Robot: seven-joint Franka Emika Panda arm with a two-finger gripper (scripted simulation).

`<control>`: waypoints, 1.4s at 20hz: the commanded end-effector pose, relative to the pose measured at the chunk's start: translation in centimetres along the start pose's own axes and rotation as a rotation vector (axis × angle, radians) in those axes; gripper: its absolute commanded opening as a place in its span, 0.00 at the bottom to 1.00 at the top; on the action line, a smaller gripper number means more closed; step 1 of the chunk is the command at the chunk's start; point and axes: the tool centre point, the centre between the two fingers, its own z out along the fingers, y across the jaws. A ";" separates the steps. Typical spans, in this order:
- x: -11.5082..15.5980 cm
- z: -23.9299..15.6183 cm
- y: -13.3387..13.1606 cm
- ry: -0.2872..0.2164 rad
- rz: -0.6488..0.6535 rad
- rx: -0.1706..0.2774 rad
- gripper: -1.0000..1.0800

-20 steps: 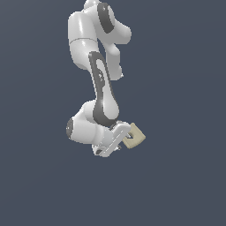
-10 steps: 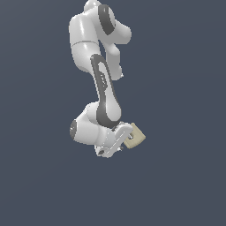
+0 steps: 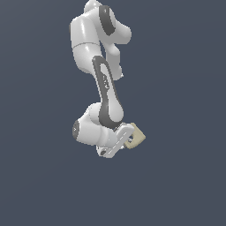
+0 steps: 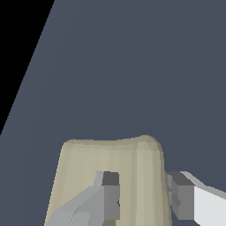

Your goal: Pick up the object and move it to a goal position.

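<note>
Beige block (image 4: 110, 159) sits partly between the open pincer (image 4: 143, 196) fingers, not lifted.

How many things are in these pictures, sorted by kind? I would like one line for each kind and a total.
Beige block: 1
Robot arm: 1
End effector, open around part of the block: 1
Total: 3

Arm (image 3: 105, 84) folded downward, hand (image 3: 128, 140) open, fingers (image 4: 108, 194) apart around a side of the block.
</note>
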 end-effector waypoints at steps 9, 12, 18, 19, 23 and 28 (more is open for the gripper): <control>0.0 -0.4 -0.2 0.000 0.000 0.000 0.00; -0.1 -1.3 -0.6 0.000 0.000 0.000 0.00; -0.5 -4.6 -2.1 -0.001 0.001 0.000 0.00; -0.6 -5.4 -2.5 -0.002 0.001 0.000 0.00; -0.9 -9.0 -4.2 -0.003 0.002 -0.001 0.00; -1.4 -14.5 -6.7 -0.004 0.003 -0.001 0.00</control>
